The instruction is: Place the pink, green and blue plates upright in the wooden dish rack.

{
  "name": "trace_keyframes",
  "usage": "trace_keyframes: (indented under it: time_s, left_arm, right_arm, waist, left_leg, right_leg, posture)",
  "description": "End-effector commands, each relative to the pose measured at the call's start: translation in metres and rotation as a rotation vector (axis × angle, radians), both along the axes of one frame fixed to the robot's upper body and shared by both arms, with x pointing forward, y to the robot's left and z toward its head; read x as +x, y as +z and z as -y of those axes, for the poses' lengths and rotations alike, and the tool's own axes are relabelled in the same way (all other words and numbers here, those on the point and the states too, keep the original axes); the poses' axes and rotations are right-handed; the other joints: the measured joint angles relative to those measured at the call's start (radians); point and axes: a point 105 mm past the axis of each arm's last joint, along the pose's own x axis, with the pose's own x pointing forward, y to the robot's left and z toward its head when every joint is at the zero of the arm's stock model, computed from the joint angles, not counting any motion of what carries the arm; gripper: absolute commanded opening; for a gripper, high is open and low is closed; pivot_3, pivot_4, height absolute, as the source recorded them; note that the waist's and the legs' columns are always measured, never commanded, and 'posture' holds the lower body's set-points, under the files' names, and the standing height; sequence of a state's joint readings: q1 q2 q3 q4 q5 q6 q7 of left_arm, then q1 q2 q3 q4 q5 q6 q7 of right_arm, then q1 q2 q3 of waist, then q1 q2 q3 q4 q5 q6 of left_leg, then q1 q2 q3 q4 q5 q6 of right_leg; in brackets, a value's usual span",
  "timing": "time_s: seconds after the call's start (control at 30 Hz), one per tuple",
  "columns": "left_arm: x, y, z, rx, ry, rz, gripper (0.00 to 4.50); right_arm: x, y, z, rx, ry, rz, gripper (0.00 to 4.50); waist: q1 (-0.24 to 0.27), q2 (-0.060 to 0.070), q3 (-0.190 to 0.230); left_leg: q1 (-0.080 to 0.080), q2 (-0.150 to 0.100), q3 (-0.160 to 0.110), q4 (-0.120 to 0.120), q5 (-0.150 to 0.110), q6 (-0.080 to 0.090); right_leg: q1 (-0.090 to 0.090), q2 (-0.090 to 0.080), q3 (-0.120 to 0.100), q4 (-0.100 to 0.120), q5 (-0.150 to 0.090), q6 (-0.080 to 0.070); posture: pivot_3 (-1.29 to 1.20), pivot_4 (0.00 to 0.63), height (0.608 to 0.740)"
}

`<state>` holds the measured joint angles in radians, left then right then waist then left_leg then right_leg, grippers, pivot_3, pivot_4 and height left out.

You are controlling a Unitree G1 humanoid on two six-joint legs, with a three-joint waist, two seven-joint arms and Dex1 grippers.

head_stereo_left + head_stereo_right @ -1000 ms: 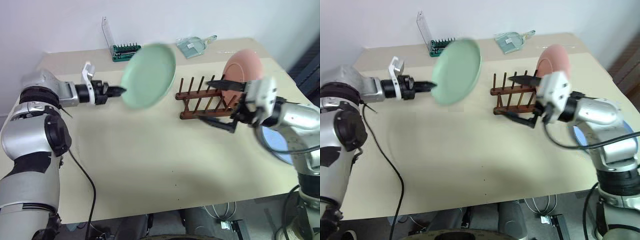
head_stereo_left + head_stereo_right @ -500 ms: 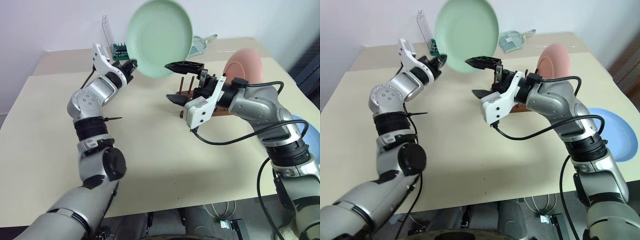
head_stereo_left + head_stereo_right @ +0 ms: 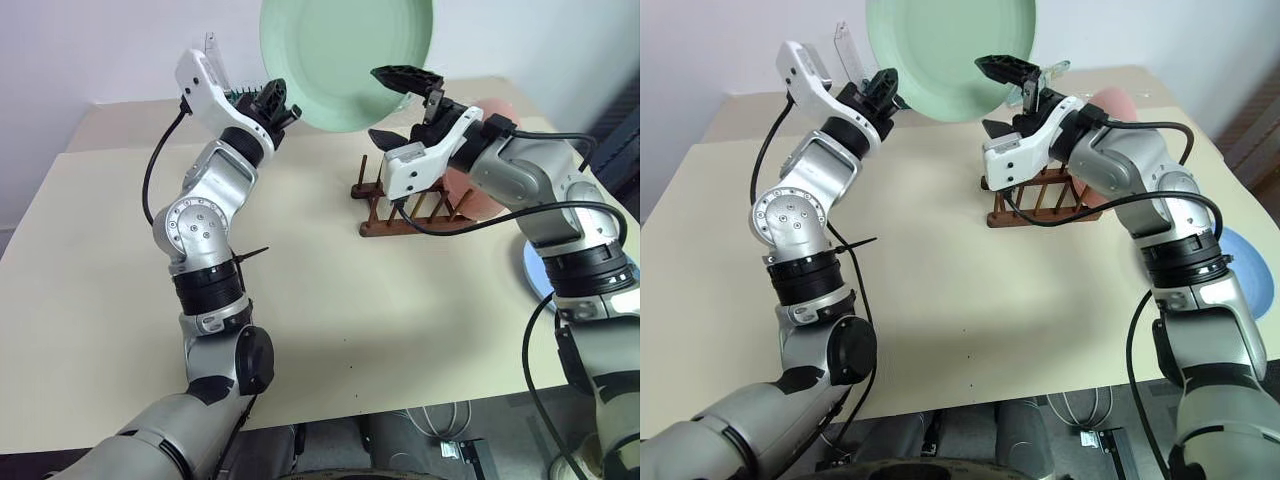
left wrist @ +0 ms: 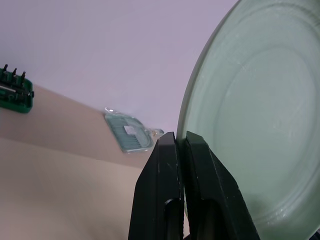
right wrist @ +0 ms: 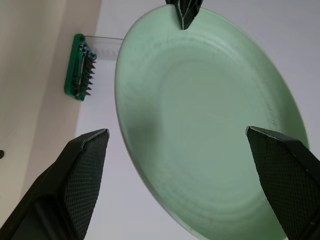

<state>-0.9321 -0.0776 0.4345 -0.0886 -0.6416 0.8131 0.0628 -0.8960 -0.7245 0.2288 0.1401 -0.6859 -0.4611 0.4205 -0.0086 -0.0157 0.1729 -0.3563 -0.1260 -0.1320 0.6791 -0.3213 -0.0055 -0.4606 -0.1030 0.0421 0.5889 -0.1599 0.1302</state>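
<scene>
The left gripper (image 3: 283,108) is pinching the rim of the green plate (image 3: 347,55), fingers clamped on its edge, holding it high and face-on above the table (image 3: 300,290), probably so the right gripper (image 3: 393,105), fingers spread wide just beside the plate's lower edge, can take it over for racking. The pink plate (image 3: 478,185) is standing upright in the wooden dish rack (image 3: 410,205); the blue plate (image 3: 1246,280) is lying flat on the table's right edge. Since a second ago, the green plate has been rising and the right gripper has been coming up from the rack.
</scene>
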Motion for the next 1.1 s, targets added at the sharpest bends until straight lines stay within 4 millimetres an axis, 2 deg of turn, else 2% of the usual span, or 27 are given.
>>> trace_keyframes:
  time_s: [0.03,0.1,0.13,0.17,0.23,0.4,0.6,0.7,0.9,0.93,1.0,1.1]
  left_arm:
    - [-0.013,0.022,0.007,0.016,-0.012,0.103,0.06]
    - [-0.013,0.022,0.009,0.011,-0.018,0.103,0.06]
    - [-0.014,0.023,0.010,0.020,-0.020,0.111,0.00]
    - [-0.014,0.023,0.011,0.014,-0.026,0.108,0.00]
    - [-0.014,0.023,0.013,0.006,-0.038,0.103,0.00]
    - [-0.017,0.026,0.018,0.006,-0.084,0.125,0.00]
    - [-0.022,0.026,0.033,0.095,-0.128,0.185,0.00]
    - [-0.027,0.034,0.035,0.019,-0.180,0.230,0.97]
    - [-0.022,0.030,0.023,-0.014,-0.187,0.202,4.08]
    - [-0.021,0.030,0.021,-0.016,-0.191,0.204,4.45]
    - [-0.025,0.031,0.017,0.026,-0.212,0.240,4.45]
    - [-0.042,0.018,0.025,0.292,-0.256,0.368,4.45]
  right_arm:
    - [-0.001,0.013,0.001,0.033,-0.013,0.049,4.50]
    - [0.001,0.010,0.003,0.035,-0.018,0.031,4.50]
    - [0.002,0.006,0.004,0.034,-0.022,0.003,3.96]
    - [0.003,0.003,0.006,0.034,-0.026,-0.008,3.70]
    - [0.004,-0.001,0.008,0.027,-0.033,-0.019,2.70]
    - [0.005,0.002,0.010,0.040,-0.036,-0.006,0.09]
    - [0.007,0.003,0.015,0.037,-0.053,0.015,0.03]
    - [0.008,0.004,0.021,0.025,-0.072,0.031,0.00]
    - [0.007,0.008,0.028,0.032,-0.092,0.038,0.00]
    - [0.007,0.009,0.029,0.033,-0.093,0.039,0.00]
    - [0.005,0.020,0.033,0.096,-0.088,0.061,0.00]
    - [-0.001,0.049,0.039,0.349,-0.024,0.060,0.00]
  waist:
    - [0.000,0.000,0.000]
    - [-0.001,0.000,0.000]
    - [-0.001,0.000,0.000]
    - [-0.001,0.000,0.000]
    - [-0.001,0.000,0.000]
    - [-0.001,0.000,0.000]
    - [-0.002,0.000,0.000]
    - [0.002,0.000,0.000]
    - [-0.004,0.000,0.000]
    - [-0.005,0.000,0.000]
    - [-0.005,0.000,0.000]
    - [-0.007,0.001,0.000]
  left_leg:
    - [0.000,0.000,0.000,0.000,0.000,0.000]
    - [0.000,0.000,0.000,0.000,0.000,0.000]
    - [0.000,0.000,0.000,0.000,0.000,0.000]
    - [0.000,0.000,0.000,0.000,0.000,0.000]
    - [0.000,0.000,0.000,0.000,0.000,0.000]
    - [0.000,0.000,0.000,0.000,0.000,0.000]
    - [0.000,0.001,0.001,0.000,0.000,0.000]
    - [0.000,0.001,0.001,0.000,0.000,0.000]
    - [0.000,0.002,0.001,-0.001,0.000,0.000]
    - [0.000,0.002,0.001,-0.001,0.000,0.000]
    - [0.000,0.003,0.001,-0.001,0.000,0.000]
    - [0.000,0.003,0.002,-0.002,0.000,0.000]
  right_leg:
    - [0.000,0.000,0.000,0.000,0.000,0.000]
    - [0.000,0.000,0.000,0.000,0.000,0.000]
    - [0.000,0.000,0.000,0.000,0.000,0.000]
    - [0.000,0.000,0.000,0.000,0.000,0.000]
    - [0.000,0.000,0.000,0.000,0.000,0.000]
    - [0.000,0.000,0.000,-0.001,0.000,0.000]
    - [0.000,0.001,0.000,-0.001,0.001,-0.001]
    - [0.001,0.001,0.000,-0.002,0.001,-0.001]
    - [0.001,0.002,0.000,-0.005,0.002,-0.001]
    - [0.001,0.002,0.000,-0.005,0.003,-0.001]
    - [0.001,0.002,0.000,-0.005,0.003,-0.001]
    - [0.000,0.002,0.001,-0.006,0.003,-0.001]
  posture:
    - [0.00,0.150,0.740]
    - [0.00,0.150,0.740]
    - [0.00,0.150,0.740]
    - [0.00,0.150,0.740]
    - [0.00,0.150,0.740]
    - [0.00,0.150,0.740]
    - [0.00,0.150,0.740]
    - [0.00,0.150,0.740]
    - [0.00,0.150,0.740]
    - [0.00,0.150,0.740]
    - [0.00,0.150,0.740]
    - [0.00,0.150,0.740]
